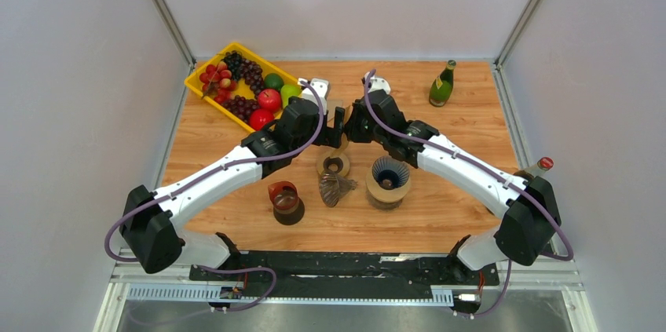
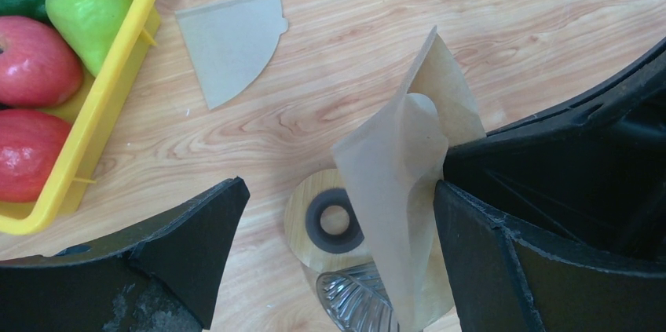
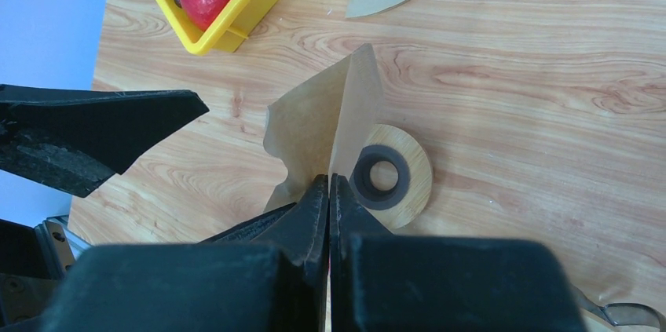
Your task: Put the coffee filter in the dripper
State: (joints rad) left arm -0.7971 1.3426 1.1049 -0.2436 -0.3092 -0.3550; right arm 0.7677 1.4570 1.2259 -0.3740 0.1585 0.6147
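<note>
My right gripper (image 3: 329, 179) is shut on a brown paper coffee filter (image 3: 322, 124), holding it upright above the table. The same filter (image 2: 400, 191) hangs between the wide-open jaws of my left gripper (image 2: 338, 187), close against its right finger (image 2: 487, 261). From above, both grippers meet at mid-table (image 1: 344, 124). A dark ribbed dripper (image 1: 389, 179) stands on a wooden base, nearer than the grippers and to their right. Below the held filter are a wooden ring (image 2: 330, 218) with a dark centre and a clear ribbed glass cone (image 2: 357, 297) on its side.
A second filter (image 2: 232, 41) lies flat beside the yellow fruit tray (image 1: 206, 90) at the back left. A brown cup (image 1: 284, 197) stands front left. A green bottle (image 1: 442, 85) is at the back right, and a red-capped bottle (image 1: 542, 166) at the right edge.
</note>
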